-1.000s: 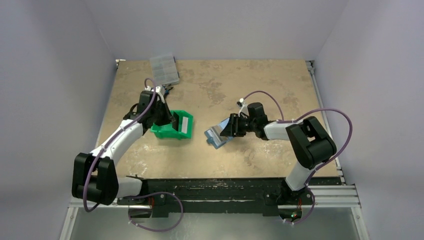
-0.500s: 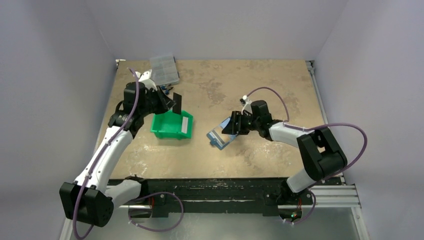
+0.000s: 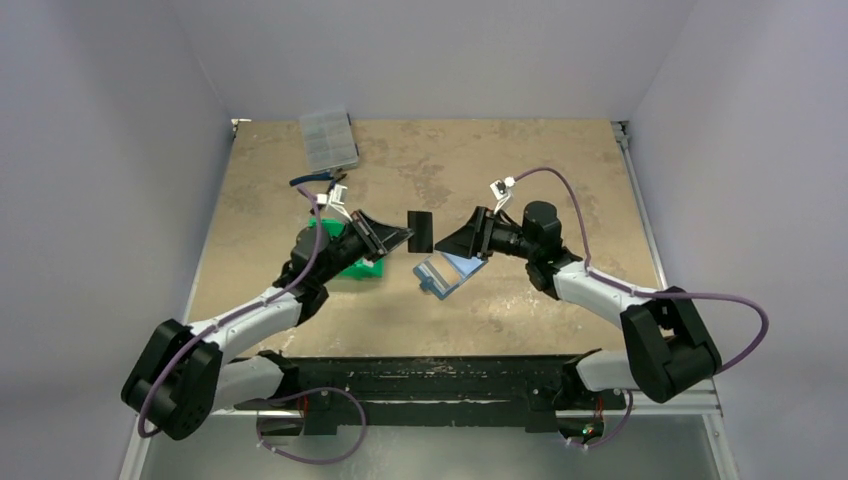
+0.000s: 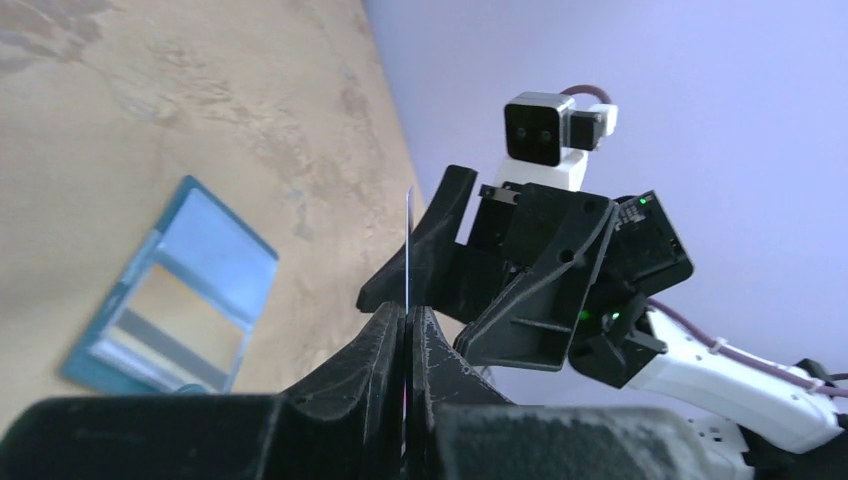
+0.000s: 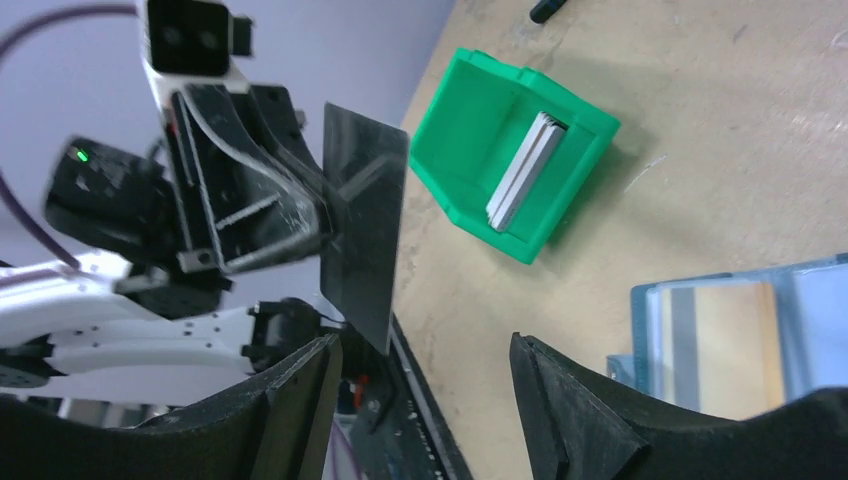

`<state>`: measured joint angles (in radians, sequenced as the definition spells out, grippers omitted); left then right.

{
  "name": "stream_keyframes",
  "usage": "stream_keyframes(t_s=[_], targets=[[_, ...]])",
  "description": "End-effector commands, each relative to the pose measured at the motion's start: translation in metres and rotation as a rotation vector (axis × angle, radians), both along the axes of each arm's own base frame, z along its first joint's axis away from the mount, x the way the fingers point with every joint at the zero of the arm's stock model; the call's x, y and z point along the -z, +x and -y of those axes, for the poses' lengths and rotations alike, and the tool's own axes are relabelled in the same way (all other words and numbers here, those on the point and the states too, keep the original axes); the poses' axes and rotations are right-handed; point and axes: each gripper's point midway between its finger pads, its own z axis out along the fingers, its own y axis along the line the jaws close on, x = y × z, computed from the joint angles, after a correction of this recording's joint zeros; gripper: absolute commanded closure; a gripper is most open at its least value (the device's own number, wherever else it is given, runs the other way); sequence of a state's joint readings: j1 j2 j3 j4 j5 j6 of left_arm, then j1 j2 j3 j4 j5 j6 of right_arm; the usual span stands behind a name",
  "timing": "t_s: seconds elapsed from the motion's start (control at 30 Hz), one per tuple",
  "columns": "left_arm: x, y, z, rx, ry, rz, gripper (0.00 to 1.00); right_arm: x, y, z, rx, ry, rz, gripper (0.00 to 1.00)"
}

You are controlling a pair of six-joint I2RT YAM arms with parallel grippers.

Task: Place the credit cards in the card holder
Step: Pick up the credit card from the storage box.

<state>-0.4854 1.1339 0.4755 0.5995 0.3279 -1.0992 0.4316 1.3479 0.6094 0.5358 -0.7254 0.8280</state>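
L gripper (image 3: 403,234): clenched on dark card (image 3: 421,231); far edge free, mid-air.
R gripper (image 5: 425,350): jaws spread wide, near card, not touching.
Card holder (image 3: 447,272): open, flat on table (image 3: 560,160).

No legible lettering, number or logo on the credit card (image 3: 421,231), card holder (image 3: 447,272) or green tray (image 5: 470,120).

Dark card (image 3: 420,231) roughly flat in mid-air, pinched by its left edge in left end effector (image 4: 408,318), teal-blue card holder (image 3: 447,272) open flat on worktop (image 3: 560,170) at its 5 o'clock, tan striped card (image 5: 720,330) in a shiny pocket, pale card stack (image 5: 525,170) on edge in green tray (image 5: 470,130) at holder's 9 o'clock
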Motion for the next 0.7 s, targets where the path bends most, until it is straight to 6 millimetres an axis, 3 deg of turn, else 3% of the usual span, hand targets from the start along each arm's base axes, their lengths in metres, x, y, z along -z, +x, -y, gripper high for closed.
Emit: stream_keyframes(t_s=[0.0, 0.13, 0.23, 0.4, 0.53, 0.57, 0.67], targets=[[-0.051, 0.0, 0.01, -0.063, -0.261, 0.134, 1.0, -0.027, -0.001, -0.003, 0.036, 0.147, -0.034, 0.31], [-0.041, -0.004, 0.02, -0.069, -0.268, 0.116, 1.0, -0.032, -0.001, -0.001, 0.058, 0.183, -0.042, 0.36], [-0.039, -0.006, 0.024, -0.077, -0.292, 0.119, 1.0, -0.037, -0.004, -0.001, 0.053, 0.215, -0.043, 0.46], [-0.032, -0.005, 0.029, -0.09, -0.301, 0.108, 1.0, -0.049, -0.012, 0.0, 0.03, 0.303, -0.047, 0.69], [-0.019, -0.004, 0.04, -0.074, -0.261, 0.086, 1.0, -0.054, -0.016, 0.003, 0.012, 0.344, -0.052, 1.0], [-0.009, -0.002, 0.042, -0.072, -0.221, 0.059, 1.0, -0.049, -0.012, 0.006, 0.027, 0.322, -0.052, 1.0], [0.026, 0.001, 0.044, -0.086, -0.065, -0.042, 0.77, -0.023, 0.003, 0.021, 0.106, 0.185, -0.036, 1.0]])
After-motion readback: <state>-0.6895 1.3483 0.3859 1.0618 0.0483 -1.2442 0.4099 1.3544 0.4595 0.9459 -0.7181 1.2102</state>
